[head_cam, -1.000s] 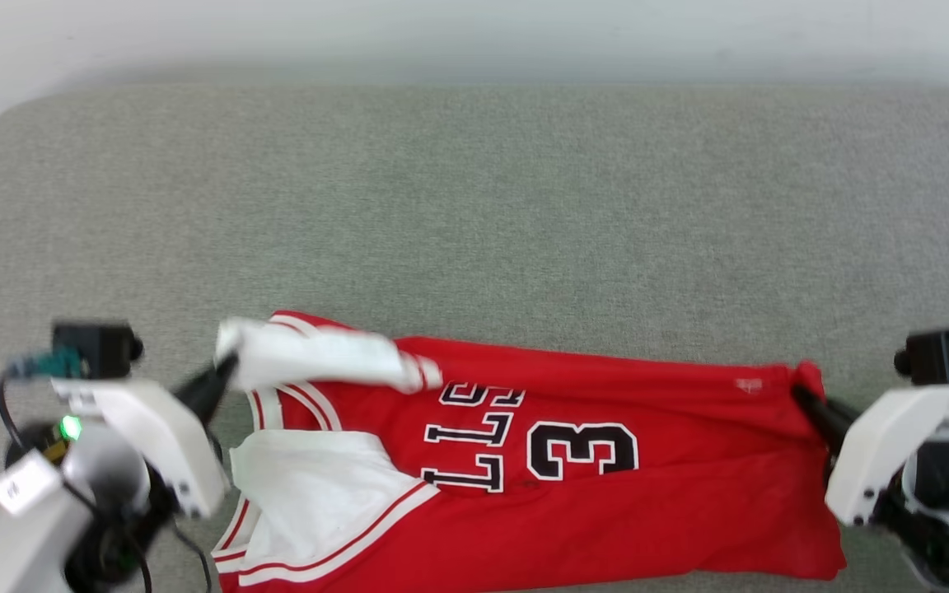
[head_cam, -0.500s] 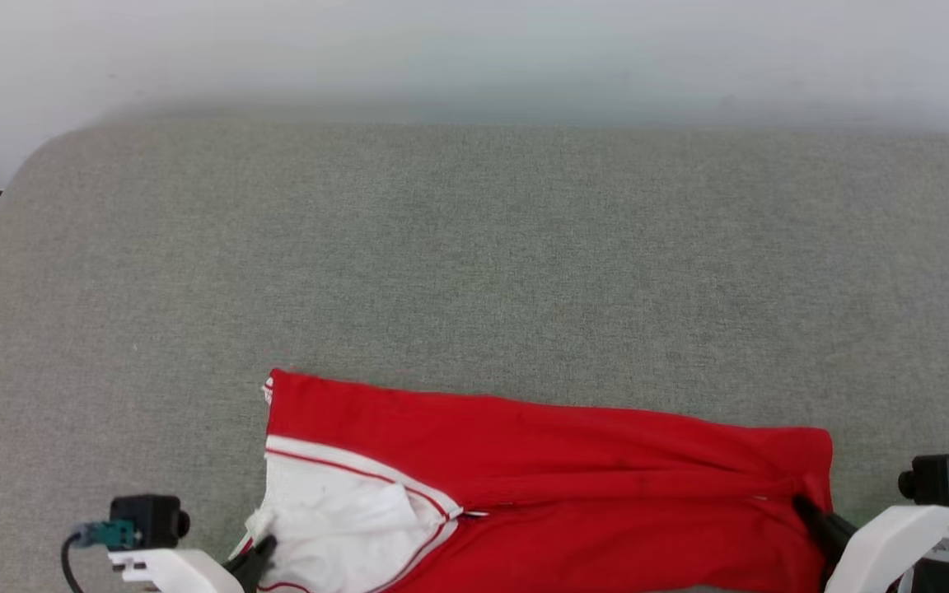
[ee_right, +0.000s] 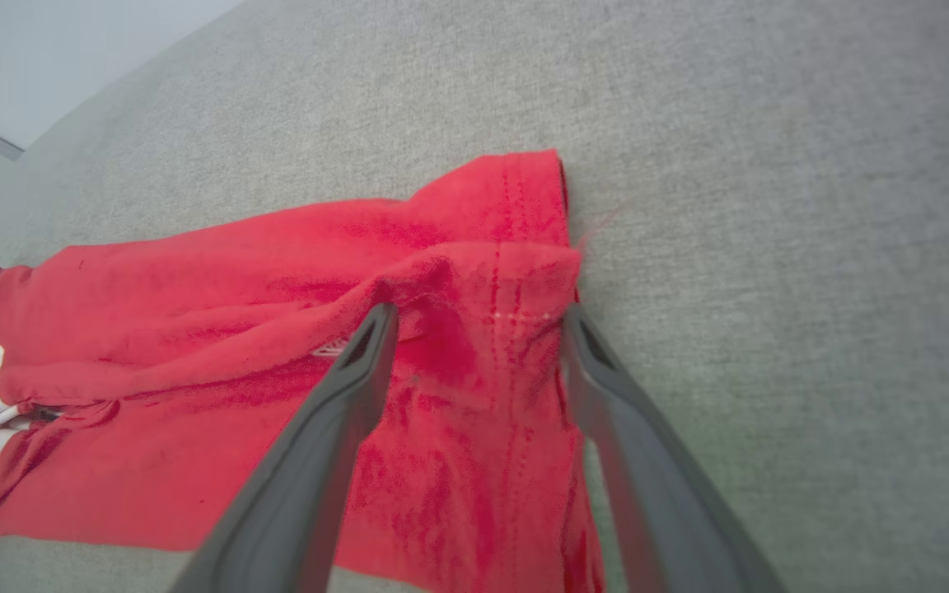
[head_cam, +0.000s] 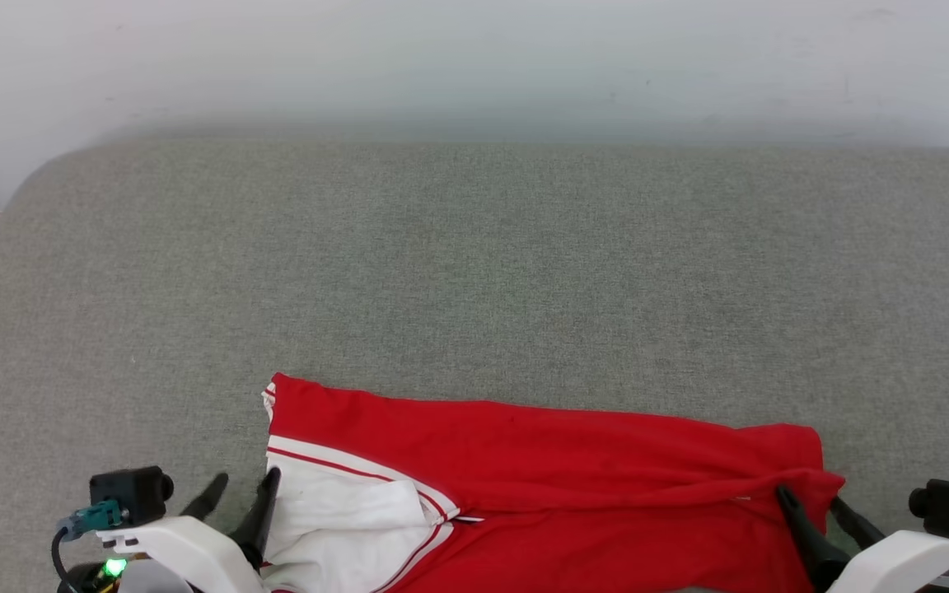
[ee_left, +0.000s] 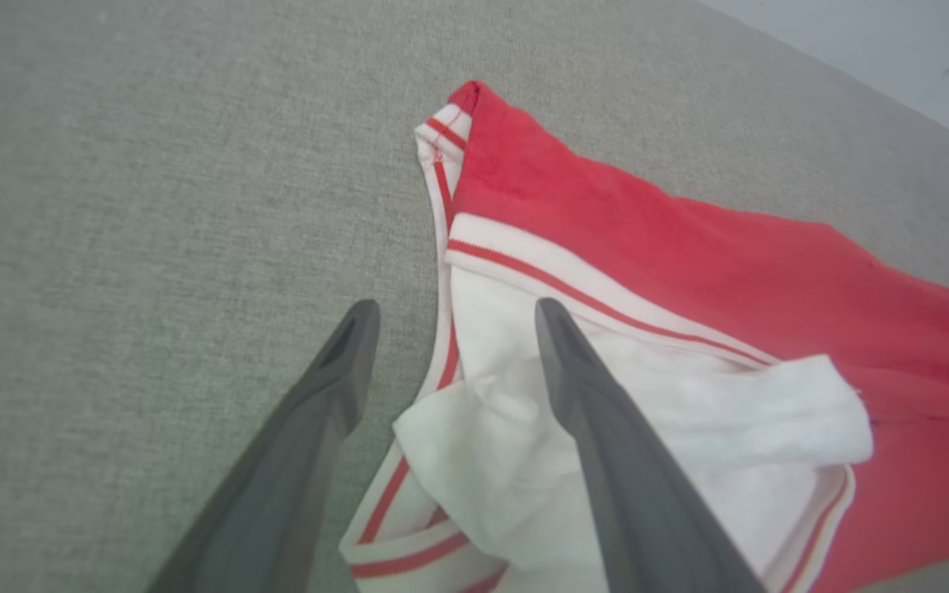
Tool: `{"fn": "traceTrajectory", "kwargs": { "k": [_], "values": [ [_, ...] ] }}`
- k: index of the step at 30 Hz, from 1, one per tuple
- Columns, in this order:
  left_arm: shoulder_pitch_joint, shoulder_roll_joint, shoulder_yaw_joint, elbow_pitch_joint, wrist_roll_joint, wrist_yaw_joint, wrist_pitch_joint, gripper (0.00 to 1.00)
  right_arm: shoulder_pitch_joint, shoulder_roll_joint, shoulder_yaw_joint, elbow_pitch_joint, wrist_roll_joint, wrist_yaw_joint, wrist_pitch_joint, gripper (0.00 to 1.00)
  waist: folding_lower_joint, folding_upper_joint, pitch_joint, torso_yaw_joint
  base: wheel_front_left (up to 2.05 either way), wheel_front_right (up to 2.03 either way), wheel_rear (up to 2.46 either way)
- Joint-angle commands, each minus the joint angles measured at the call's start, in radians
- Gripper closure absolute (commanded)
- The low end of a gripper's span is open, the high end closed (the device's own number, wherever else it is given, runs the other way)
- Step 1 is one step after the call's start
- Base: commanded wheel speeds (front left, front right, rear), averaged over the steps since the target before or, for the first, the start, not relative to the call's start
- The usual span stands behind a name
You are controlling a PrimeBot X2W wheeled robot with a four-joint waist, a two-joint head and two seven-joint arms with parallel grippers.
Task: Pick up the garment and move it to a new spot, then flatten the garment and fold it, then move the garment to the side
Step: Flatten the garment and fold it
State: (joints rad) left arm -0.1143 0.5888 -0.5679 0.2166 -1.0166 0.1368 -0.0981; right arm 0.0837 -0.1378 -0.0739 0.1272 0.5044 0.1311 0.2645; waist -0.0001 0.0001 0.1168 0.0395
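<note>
L gripper (head_cam: pixel 245 476) & R gripper (head_cam: pixel 809 497) just released, fingers apart at red jersey's (head_cam: pixel 565 461) ends; fold laid; side-move next.

1. I see bright, even, diffuse light; shadows on the bench (head_cam: pixel 474 272) are faint.
2. In the head view the far wall (head_cam: pixel 474 66) looks hazy and soft.
3. Wrist views bow at the edges; the red of the garment (ee_right: pixel 194 329) runs oversaturated.

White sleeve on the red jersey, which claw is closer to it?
Left. The left claw stands open right at the white sleeve, one finger over it. The right claw is open at the red hem, at the opposite end.
</note>
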Motion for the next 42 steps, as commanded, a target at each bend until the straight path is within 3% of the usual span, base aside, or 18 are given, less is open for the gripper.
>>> {"fn": "traceTrajectory", "kwargs": {
  "k": [1,9,18,28,36,37,38,39,42],
  "values": [
    [-0.019,-0.001,0.008,-0.014,0.022,0.014,-0.028,0.00,0.019,0.003,-0.006,-0.030,-0.009,-0.001,0.001,0.00,0.0001,-0.0001,-0.005,-0.005,0.00,0.00,0.00],
    [-0.047,-0.001,0.035,-0.105,0.133,0.066,-0.139,0.00,0.051,-0.023,-0.098,-0.170,-0.009,-0.001,0.151,0.00,0.0001,-0.0001,-0.015,-0.015,0.00,0.00,0.00],
    [-0.052,-0.038,0.163,-0.274,0.314,0.134,-0.168,0.00,-0.022,-0.095,-0.144,-0.203,0.026,-0.001,0.370,0.00,0.0001,-0.0001,0.034,0.013,0.00,0.00,0.00],
    [-0.023,-0.094,0.249,-0.382,0.479,0.127,-0.168,0.00,-0.093,-0.125,-0.069,-0.171,0.046,-0.001,0.472,0.00,0.0001,-0.0001,0.119,0.059,0.00,0.00,0.00],
    [0.002,-0.123,0.262,-0.374,0.536,0.101,-0.167,0.00,-0.037,-0.061,-0.022,-0.115,0.060,-0.001,0.592,0.00,0.0001,-0.0001,0.159,0.073,0.00,0.00,0.00],
    [0.000,-0.124,0.259,-0.367,0.539,0.093,-0.167,0.00,-0.041,-0.062,-0.017,-0.107,0.062,-0.001,0.600,0.22,0.0001,-0.0001,0.162,0.072,0.00,0.00,0.00],
    [-0.003,-0.125,0.255,-0.360,0.542,0.088,-0.167,0.00,-0.047,-0.062,-0.009,-0.100,0.067,-0.001,0.605,0.65,0.0001,-0.0001,0.165,0.072,0.00,0.00,0.00],
    [-0.008,-0.126,0.255,-0.357,0.549,0.084,-0.167,0.00,-0.052,-0.062,-0.003,-0.095,0.072,-0.001,0.607,1.00,0.0001,-0.0001,0.166,0.071,0.00,0.00,0.00],
    [-0.011,-0.121,0.250,-0.337,0.561,0.076,-0.167,0.00,-0.068,-0.070,0.005,-0.094,0.082,-0.001,0.597,1.00,0.0001,-0.0001,0.158,0.067,0.00,0.00,0.00]
  ]
}}
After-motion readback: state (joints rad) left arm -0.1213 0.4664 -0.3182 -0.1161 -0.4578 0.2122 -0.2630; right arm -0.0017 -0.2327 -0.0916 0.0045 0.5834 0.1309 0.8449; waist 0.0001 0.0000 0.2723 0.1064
